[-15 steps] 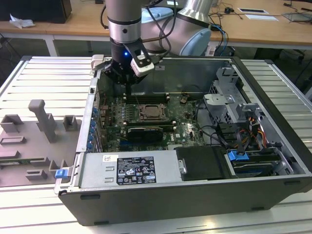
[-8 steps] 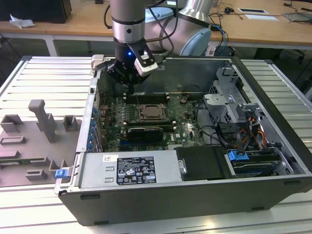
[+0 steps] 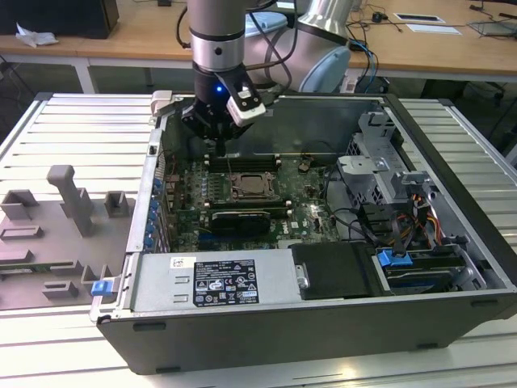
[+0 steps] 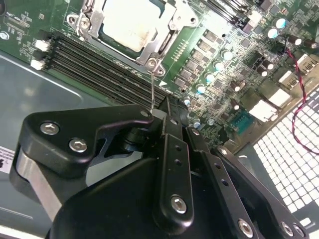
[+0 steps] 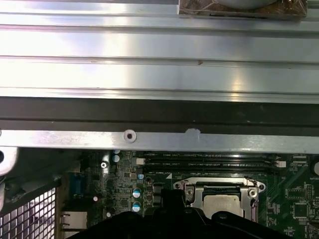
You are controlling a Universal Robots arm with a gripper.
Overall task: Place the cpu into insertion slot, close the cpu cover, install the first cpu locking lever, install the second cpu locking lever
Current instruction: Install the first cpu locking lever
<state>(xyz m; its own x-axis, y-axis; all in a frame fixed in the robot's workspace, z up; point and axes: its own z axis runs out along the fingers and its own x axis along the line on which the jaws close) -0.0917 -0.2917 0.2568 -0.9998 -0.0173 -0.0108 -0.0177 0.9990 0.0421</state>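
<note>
- Ribbed aluminium bench (image 3: 73, 121) carries an open dark-grey steel PC case (image 3: 242, 343). A green motherboard (image 3: 303, 214) lies flat inside it.
- Landmark is the socket at mid-board. The pale silvery-beige, flat square cpu (image 4: 124, 22) sits in it, so step one looks done.
- The thin grey metal windowed cpu cover (image 4: 164, 42) lies flat around the cpu and looks closed.
- A thin bare steel-wire locking lever (image 4: 152, 87) stands up off the socket's corner screw, unlatched. My read: levers not yet done. I can't make out a second one.
- Long black memory slots (image 4: 94, 62) run just beside the socket.
- The matte black claw (image 4: 164, 110), built of bolted linkages, hovers near the socket over the memory-slot side. Its fingers are drawn together and the lever's free end touches the tip. Pinched or just pushed: can't tell.
</note>
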